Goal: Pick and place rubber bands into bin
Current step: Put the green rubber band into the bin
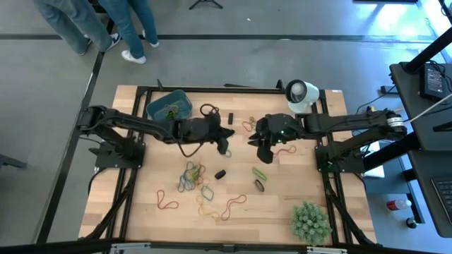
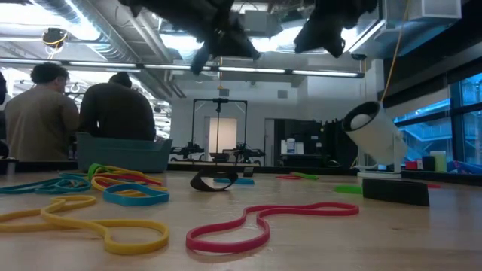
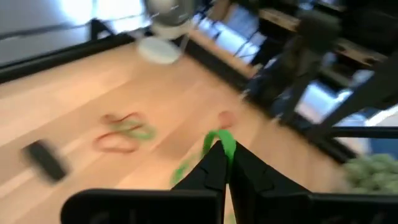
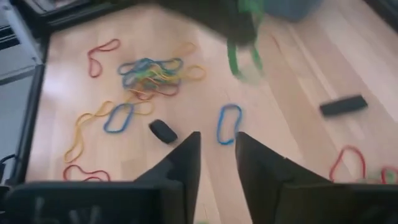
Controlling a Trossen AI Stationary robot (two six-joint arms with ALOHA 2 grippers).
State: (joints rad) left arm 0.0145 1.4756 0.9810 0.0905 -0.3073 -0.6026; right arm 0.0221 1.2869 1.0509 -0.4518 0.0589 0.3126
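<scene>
Green rubber band (image 3: 219, 144) pinched in closed left gripper (image 3: 224, 163), blurred, lower part hidden. Right gripper (image 4: 217, 163) parted, holding nothing. Bin (image 1: 169, 105) partly behind left arm.

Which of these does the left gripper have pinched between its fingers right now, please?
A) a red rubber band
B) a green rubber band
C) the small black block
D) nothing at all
B: the left wrist view shows the left gripper shut on a green rubber band that sticks up from between its fingertips, and the right wrist view shows the same green loop hanging above the table.
</scene>
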